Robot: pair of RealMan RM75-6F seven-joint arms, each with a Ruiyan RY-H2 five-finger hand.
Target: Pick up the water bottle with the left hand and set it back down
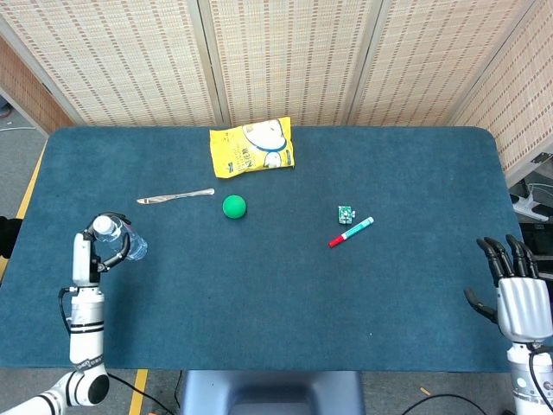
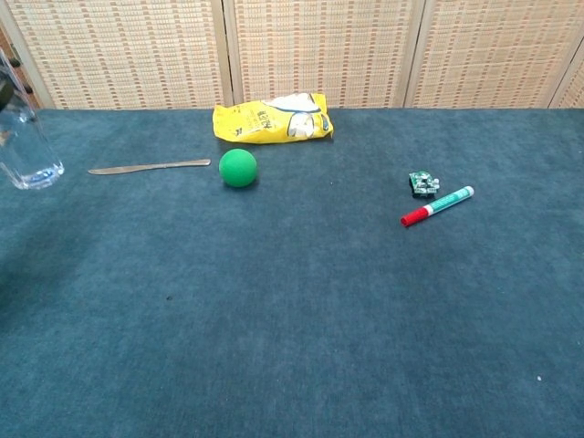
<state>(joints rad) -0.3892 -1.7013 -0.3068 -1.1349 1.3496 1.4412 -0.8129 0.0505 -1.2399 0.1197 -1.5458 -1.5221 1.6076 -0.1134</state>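
Observation:
The clear water bottle point(image 1: 121, 241) is held in the air near the table's left edge, with a little water in its bottom. My left hand point(image 1: 89, 252) grips it, fingers wrapped around the body just below the cap. In the chest view the bottle point(image 2: 25, 146) shows at the far left edge, its base clear of the blue cloth. My right hand point(image 1: 517, 296) hangs at the front right corner of the table, fingers spread, holding nothing.
A butter knife point(image 1: 175, 197) lies just beyond the bottle. A green ball point(image 1: 234, 207) and a yellow snack bag point(image 1: 251, 147) sit toward the back middle. A red-capped marker point(image 1: 351, 232) and a small green circuit board lie right of centre.

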